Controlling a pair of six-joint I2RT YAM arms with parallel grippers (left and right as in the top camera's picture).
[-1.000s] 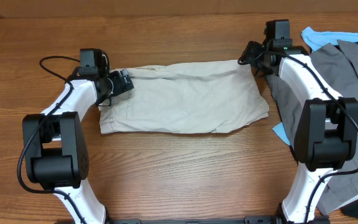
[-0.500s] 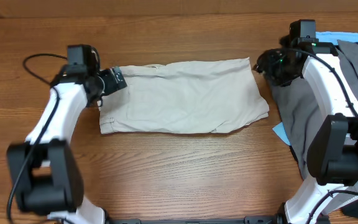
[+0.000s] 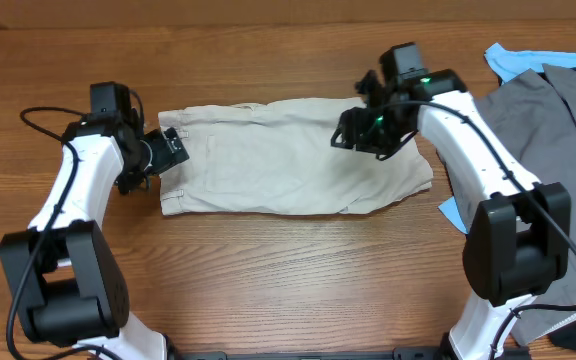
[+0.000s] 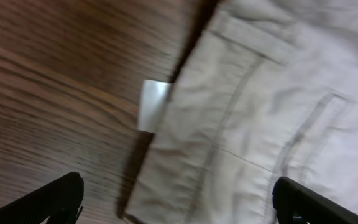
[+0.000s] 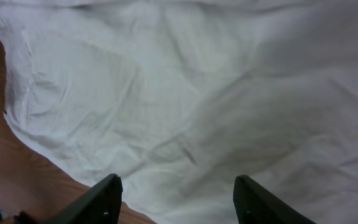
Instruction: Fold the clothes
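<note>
The pale beige shorts point(image 3: 288, 160) lie flat across the middle of the table, folded into a long rectangle. My left gripper point(image 3: 168, 150) is open at their left end, over the waistband edge point(image 4: 229, 124) and a small white label point(image 4: 153, 104). My right gripper point(image 3: 363, 130) is open above the right part of the shorts, and the cloth point(image 5: 185, 93) fills its wrist view. Neither gripper holds anything.
A pile of grey clothes point(image 3: 558, 150) lies at the right edge, with blue cloth point(image 3: 513, 60) showing at its top and under its left side. Bare wooden table point(image 3: 288, 280) lies in front of the shorts.
My right gripper moved left from the shorts' top right corner to above their right part. My left gripper shifted slightly left and down at the left end. The shorts stayed put.
</note>
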